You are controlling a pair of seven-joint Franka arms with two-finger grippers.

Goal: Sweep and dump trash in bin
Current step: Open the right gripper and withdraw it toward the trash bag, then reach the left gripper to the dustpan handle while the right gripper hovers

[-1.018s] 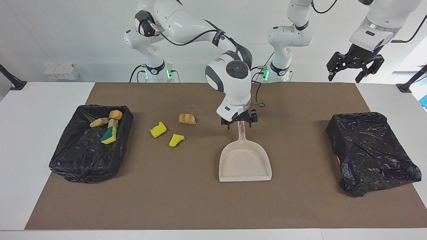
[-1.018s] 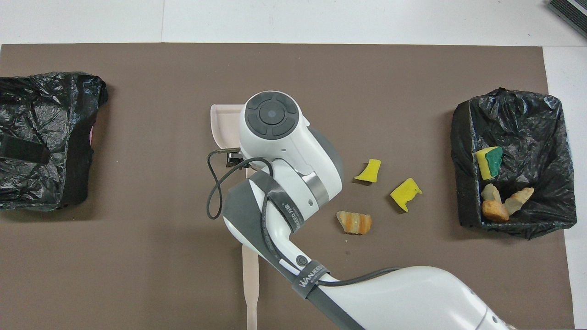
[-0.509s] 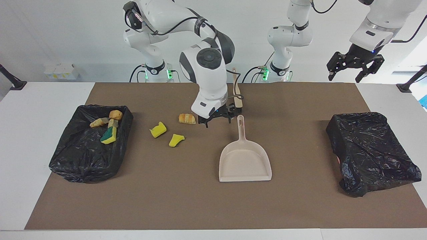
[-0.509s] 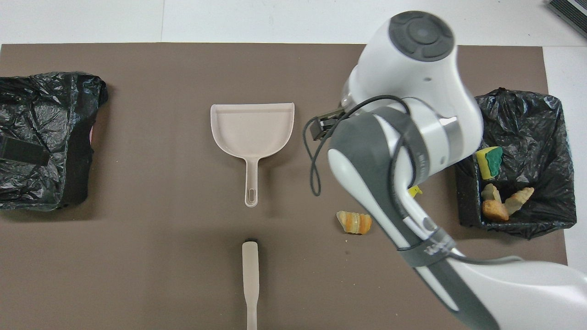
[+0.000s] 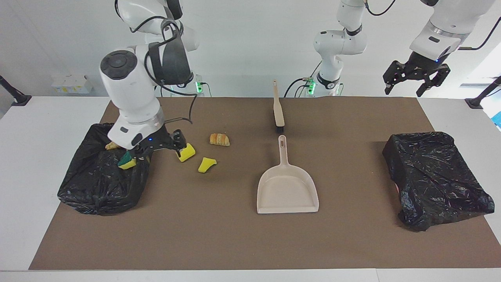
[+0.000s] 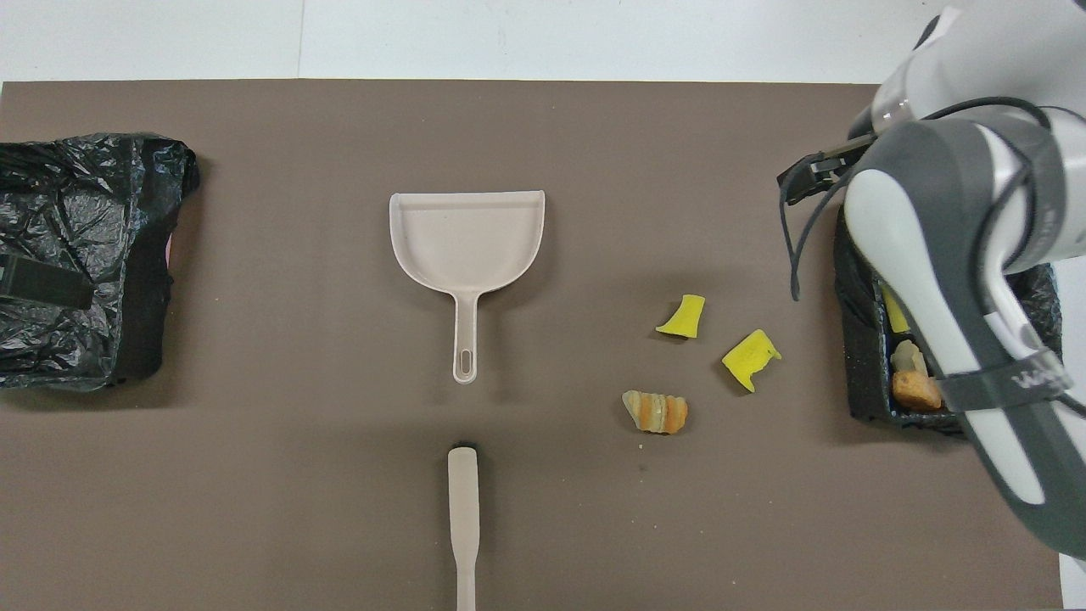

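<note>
Two yellow sponge chunks [image 5: 186,152] [image 5: 206,164] and a croissant piece [image 5: 219,139] lie on the brown mat; they also show in the overhead view [image 6: 750,359] [image 6: 681,316] [image 6: 655,412]. A green-sided sponge [image 5: 127,160] and bread pieces [image 6: 915,389] lie in the black-lined bin [image 5: 98,184] at the right arm's end. My right gripper [image 5: 158,148] is open and empty, high over the bin's rim beside the nearest sponge chunk. My left gripper [image 5: 415,80] is open and waits raised at its own end.
The beige dustpan [image 5: 287,188] lies flat mid-mat, its handle toward the robots. The brush [image 5: 278,109] lies nearer to the robots, in line with that handle. A second black-lined bin [image 5: 434,176] stands at the left arm's end.
My right gripper rose from above the dustpan's handle and swung to the bin at its own end. The dustpan stayed in place. The left arm has not moved.
</note>
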